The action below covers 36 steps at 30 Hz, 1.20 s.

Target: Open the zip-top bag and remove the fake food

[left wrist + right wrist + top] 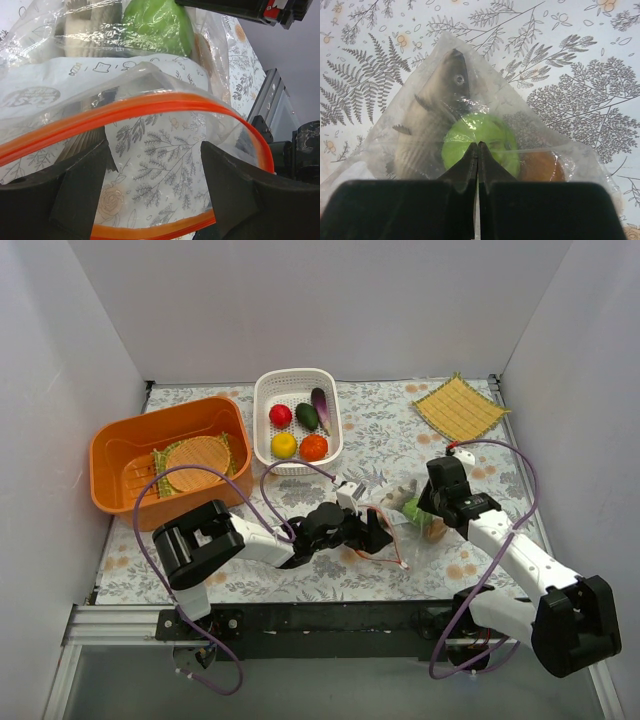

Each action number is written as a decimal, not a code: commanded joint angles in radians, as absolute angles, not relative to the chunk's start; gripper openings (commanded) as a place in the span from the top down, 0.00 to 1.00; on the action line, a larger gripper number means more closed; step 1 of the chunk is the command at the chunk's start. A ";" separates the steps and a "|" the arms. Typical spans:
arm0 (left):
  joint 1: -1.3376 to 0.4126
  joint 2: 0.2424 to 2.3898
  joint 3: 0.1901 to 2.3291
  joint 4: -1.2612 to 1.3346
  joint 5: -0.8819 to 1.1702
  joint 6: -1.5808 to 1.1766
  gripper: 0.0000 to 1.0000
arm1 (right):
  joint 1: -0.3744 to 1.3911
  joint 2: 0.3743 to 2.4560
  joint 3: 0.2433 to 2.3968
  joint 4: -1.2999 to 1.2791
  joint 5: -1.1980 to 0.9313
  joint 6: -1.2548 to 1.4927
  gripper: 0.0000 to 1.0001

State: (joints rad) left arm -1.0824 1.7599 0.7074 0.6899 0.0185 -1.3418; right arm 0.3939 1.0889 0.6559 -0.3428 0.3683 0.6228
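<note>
The zip-top bag (pixel 398 512) lies on the floral cloth between my two grippers. Its orange-red zipper strip (pixel 150 100) is parted into an open loop. In the left wrist view my left gripper (pixel 155 150) is open, its fingers spread wide at the bag's mouth. My right gripper (pixel 478 145) is shut on the bag's plastic (pixel 420 100) at the closed end, over a light green fruit (pixel 485 132). A grey-brown fish (pixel 440 105) and an orange-brown piece (pixel 540 167) are also inside the bag. The green fruit also shows in the left wrist view (pixel 157 25).
A white basket (pixel 262 410) at the back holds red, dark green, purple, yellow and orange toy foods. An orange tub (pixel 110 455) at the left holds a round woven mat (pixel 195 462). A square yellow mat (pixel 460 407) lies at the back right. White walls enclose the table.
</note>
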 commanded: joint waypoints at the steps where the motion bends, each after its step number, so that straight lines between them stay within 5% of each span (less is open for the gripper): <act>1: -1.085 1.767 0.706 0.704 0.028 -1.336 0.26 | 0.339 1.112 0.678 -0.391 0.379 0.586 0.99; 20: -1.085 1.813 0.770 0.644 0.029 -1.318 0.23 | 0.376 1.157 0.529 -0.256 0.078 0.565 0.99; 36: -1.112 1.902 0.916 0.400 -0.064 -1.249 0.24 | 0.523 1.180 0.568 -0.304 0.141 0.563 0.99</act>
State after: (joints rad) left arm -1.0962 1.8858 0.8837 0.5014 -0.0002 -1.2781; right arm 0.4999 1.1702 0.5327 -0.2970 0.1379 0.5526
